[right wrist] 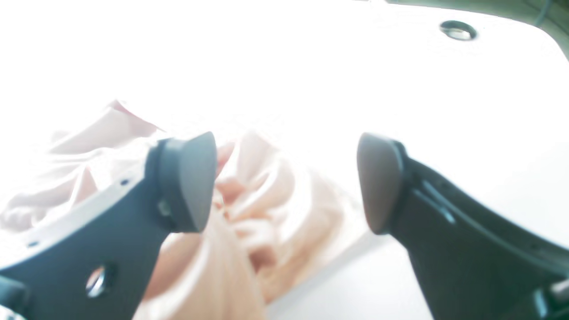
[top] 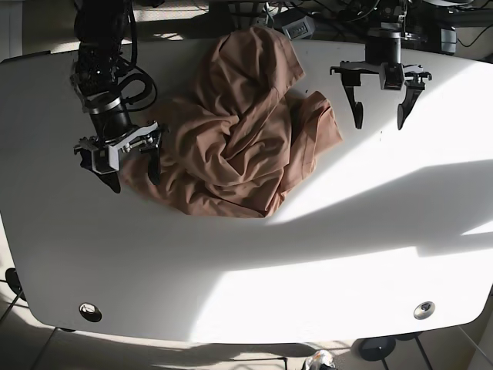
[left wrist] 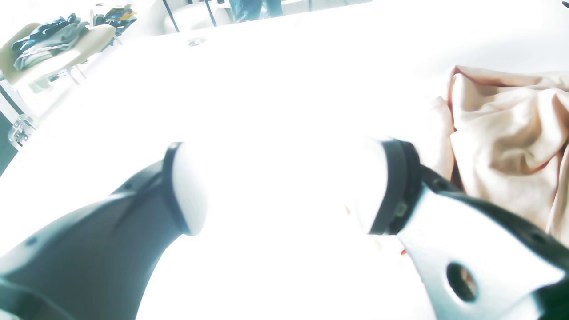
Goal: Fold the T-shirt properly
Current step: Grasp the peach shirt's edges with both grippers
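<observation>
A salmon-pink T-shirt lies crumpled in a heap on the white table, at the back centre of the base view. My right gripper is open at the shirt's left edge, one finger over the cloth; the right wrist view shows the shirt under and between its open fingers. My left gripper is open and empty over bare table to the right of the shirt; in the left wrist view the shirt lies to the right of its fingers.
Table grommets sit at the front left and front right. Cables and equipment crowd the back edge. A chair with clothes stands beyond the table in the left wrist view.
</observation>
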Robot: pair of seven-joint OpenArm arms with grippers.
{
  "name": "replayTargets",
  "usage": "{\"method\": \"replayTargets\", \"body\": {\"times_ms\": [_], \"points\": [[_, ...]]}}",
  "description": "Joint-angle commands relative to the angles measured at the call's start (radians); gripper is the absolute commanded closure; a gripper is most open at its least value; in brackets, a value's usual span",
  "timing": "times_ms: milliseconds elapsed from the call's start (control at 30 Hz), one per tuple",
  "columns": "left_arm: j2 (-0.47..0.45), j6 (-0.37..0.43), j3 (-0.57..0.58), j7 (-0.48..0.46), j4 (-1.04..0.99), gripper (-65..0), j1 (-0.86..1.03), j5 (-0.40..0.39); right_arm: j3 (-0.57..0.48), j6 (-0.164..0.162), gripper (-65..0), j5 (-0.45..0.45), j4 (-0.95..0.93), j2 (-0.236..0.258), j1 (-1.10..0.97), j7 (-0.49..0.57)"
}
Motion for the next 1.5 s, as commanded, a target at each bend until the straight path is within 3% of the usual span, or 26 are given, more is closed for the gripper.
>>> {"method": "replayTargets", "body": {"times_ms": [33,100,200,233,333,433,567,767,833,900,1000,1067,1200,1233,1333,1500], "points": [[-0.005,0.005,-0.002,-0.022,0.016,-43.3,0.008,-0.001,0.023,0.010,-48.0,0.017,-0.008,0.004,0.097,-0.064],[-0.006,0.005,-0.002,-0.022,0.016,-43.3,0.007,-0.001,0.027,0.064,-48.0,0.017,-0.074,0.004,0.213,-0.182],[-0.006,0.005,-0.002,-0.021,0.016,-43.3,-0.013,-0.001,0.026,0.143,-48.0,0.017,-0.191,0.004,0.330,-0.265],[-0.006,0.005,-0.002,-0.021,0.016,-43.3,-0.013,-0.001,0.029,0.185,-48.0,0.015,-0.265,0.009,0.381,-0.292],[-0.006,0.003,-0.002,-0.019,0.016,-43.3,-0.015,-0.001,0.033,0.231,-47.6,0.006,-0.436,0.015,0.454,-0.295],[-0.006,0.003,-0.002,0.049,0.016,-43.3,-0.025,-0.001,0.096,0.280,-47.4,0.015,-0.617,0.044,0.480,-0.240],[-0.006,0.003,-0.002,0.073,0.016,-43.3,-0.038,-0.001,0.098,0.340,-47.4,0.006,-0.717,0.061,0.468,-0.173],[-0.008,0.003,0.007,0.073,0.016,-43.3,-0.039,-0.001,0.095,0.346,-47.4,0.014,-0.714,0.054,0.394,-0.167],[-0.008,0.003,0.007,0.073,0.016,-43.3,-0.039,-0.001,0.095,0.348,-47.4,0.014,-0.714,0.029,0.371,-0.167],[-0.008,0.003,0.007,0.073,0.016,-43.3,-0.039,-0.001,0.093,0.381,-47.2,0.014,-0.713,0.026,0.364,-0.167],[-0.008,0.003,0.007,0.073,0.016,-43.3,-0.039,-0.001,0.095,0.381,-47.1,0.004,-0.713,0.001,0.353,-0.167],[-0.015,0.003,0.007,0.073,0.016,-43.3,-0.041,-0.001,0.096,0.381,-39.2,0.004,-0.713,-0.005,0.353,-0.165],[-0.035,0.003,0.030,0.073,0.016,-43.3,-0.041,-0.007,0.095,0.381,-1.0,0.003,-0.713,-0.005,0.371,-0.170],[-0.034,0.003,0.049,0.073,0.016,-43.6,-0.042,-0.007,0.095,0.381,-3.6,0.003,-0.705,-0.003,0.376,-0.171],[-0.034,0.003,0.104,0.073,-0.005,-43.7,-0.042,-0.007,0.095,0.381,-2.1,0.003,-0.599,-0.005,0.371,-0.180],[-0.046,0.003,0.210,0.073,-0.064,-44.0,-0.036,-0.007,0.095,0.381,-2.1,0.003,-0.312,-0.002,0.359,-0.317]]}}
